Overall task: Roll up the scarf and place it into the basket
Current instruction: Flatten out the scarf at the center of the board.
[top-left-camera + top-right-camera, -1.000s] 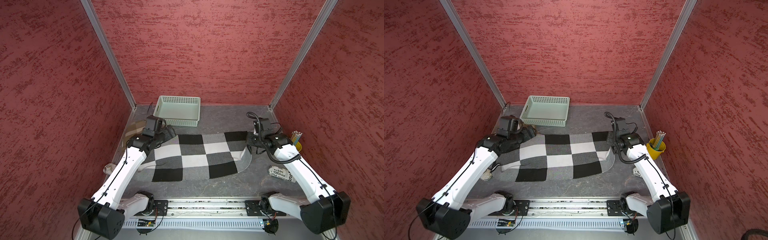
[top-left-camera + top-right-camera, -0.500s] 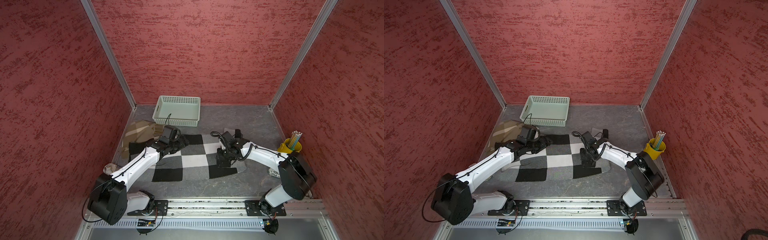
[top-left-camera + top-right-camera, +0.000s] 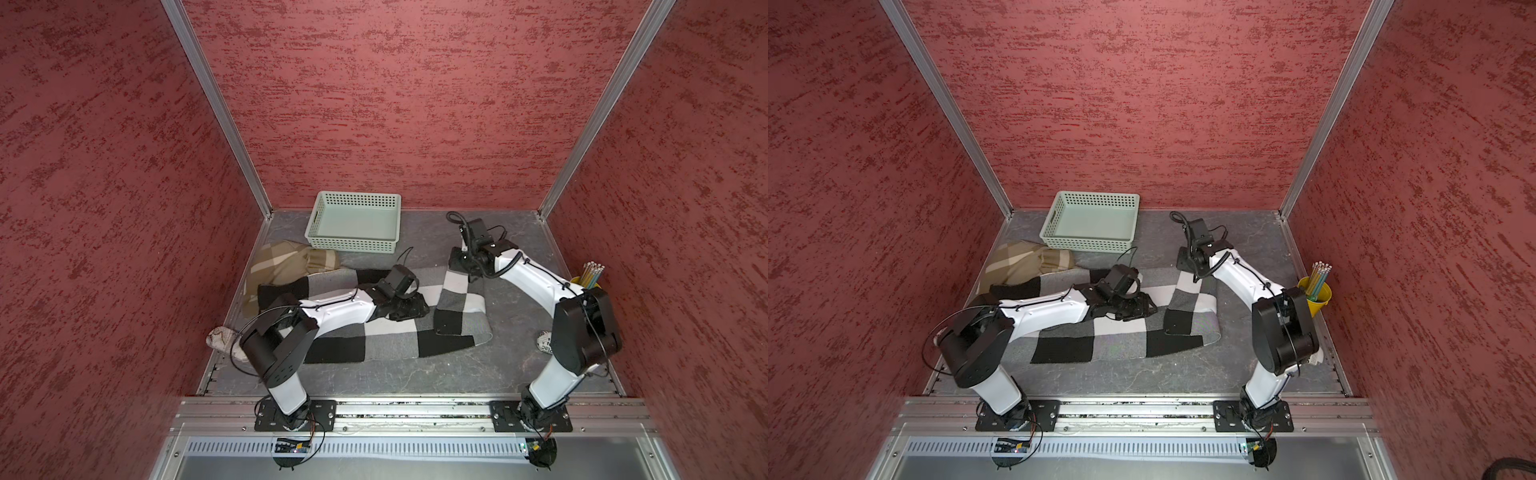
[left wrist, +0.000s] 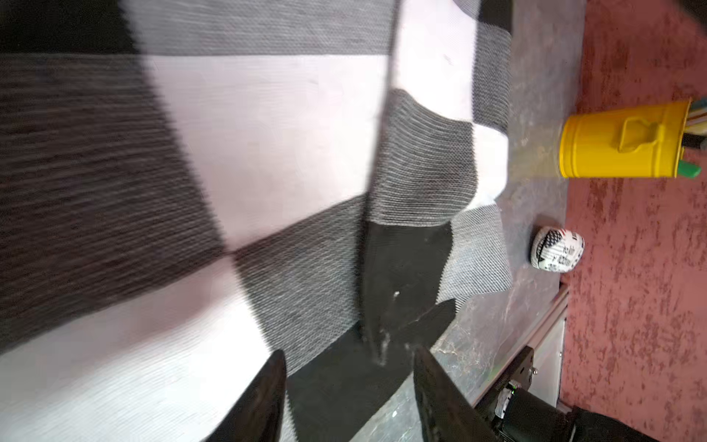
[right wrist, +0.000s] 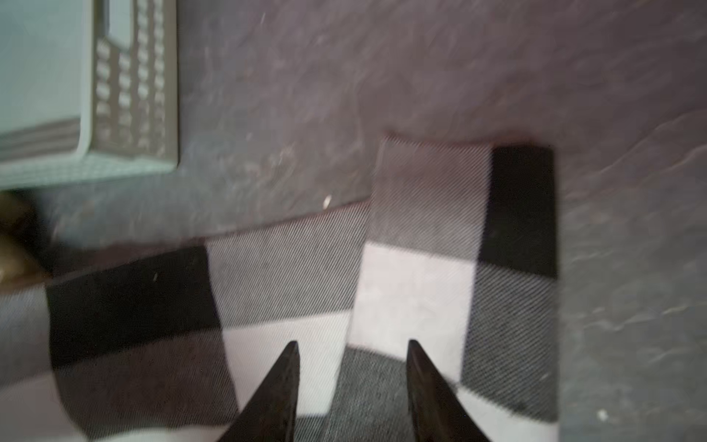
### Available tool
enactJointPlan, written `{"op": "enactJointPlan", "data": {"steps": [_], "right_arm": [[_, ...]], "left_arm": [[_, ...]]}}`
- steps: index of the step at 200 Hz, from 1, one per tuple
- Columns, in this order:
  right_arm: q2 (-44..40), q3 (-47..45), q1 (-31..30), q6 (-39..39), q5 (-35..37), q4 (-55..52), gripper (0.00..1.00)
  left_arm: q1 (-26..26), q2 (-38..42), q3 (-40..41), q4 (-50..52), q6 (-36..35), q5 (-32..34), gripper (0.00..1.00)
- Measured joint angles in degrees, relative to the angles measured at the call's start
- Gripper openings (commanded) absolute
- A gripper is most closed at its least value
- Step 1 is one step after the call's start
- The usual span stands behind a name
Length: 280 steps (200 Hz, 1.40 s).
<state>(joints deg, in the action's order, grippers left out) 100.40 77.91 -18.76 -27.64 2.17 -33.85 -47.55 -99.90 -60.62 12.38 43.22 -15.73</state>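
Note:
The black, grey and white checked scarf point(image 3: 386, 332) lies flat across the table, its right end folded back over itself as a flap point(image 3: 459, 305). My left gripper point(image 3: 415, 309) hovers low over the scarf's middle. In the left wrist view it point(image 4: 350, 354) stands open above a black square, holding nothing. My right gripper point(image 3: 459, 264) is at the flap's far edge. The right wrist view shows it point(image 5: 352, 344) open over the folded end. The mint-green basket point(image 3: 353, 245) stands empty at the back, seen in both top views point(image 3: 1088, 243).
A beige plaid cloth point(image 3: 286, 262) lies bunched at the back left, touching the scarf. A yellow bucket of pencils point(image 3: 588, 282) stands by the right wall. A black-and-white printed object point(image 4: 556, 248) sits near the right front edge, and a pale crumpled lump point(image 3: 220, 336) lies by the left wall.
The right gripper carried the scarf's right end leftward, opened, and drew back to the flap's far edge. The left arm swung right over the scarf, its jaws narrowing.

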Motion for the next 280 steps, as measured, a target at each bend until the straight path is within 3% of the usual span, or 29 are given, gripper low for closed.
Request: {"op": "enactJointPlan", "data": {"steps": [28,78,126,220,253,280], "right_arm": [[7.69,6.08,1.60,1.57,3.48,0.15,0.43],[19.61,13.40,1.51,3.76,4.28,0.04,0.43],[22.64,15.23,1.36,5.22,4.09,-0.02,0.41],[25.94,16.55,0.63,7.30,4.11,-0.28,0.38],[26.69,17.44,0.48,7.69,4.35,-0.20,0.28],[26.75,17.66,0.48,7.87,4.79,-0.28,0.19]], "left_arm": [[-2.99,-4.11,-4.85,1.62,-2.25,-0.09,0.52],[-3.34,-9.86,-8.52,5.51,-4.31,-0.17,0.52],[-3.58,-11.89,-10.03,7.32,-4.98,-0.42,0.41],[-3.58,-13.33,-11.15,7.76,-5.11,-1.22,0.39],[-3.91,-13.35,-11.15,8.39,-4.74,-1.84,0.20],[-4.55,-13.38,-11.15,9.31,-4.55,-2.27,0.10]]}}
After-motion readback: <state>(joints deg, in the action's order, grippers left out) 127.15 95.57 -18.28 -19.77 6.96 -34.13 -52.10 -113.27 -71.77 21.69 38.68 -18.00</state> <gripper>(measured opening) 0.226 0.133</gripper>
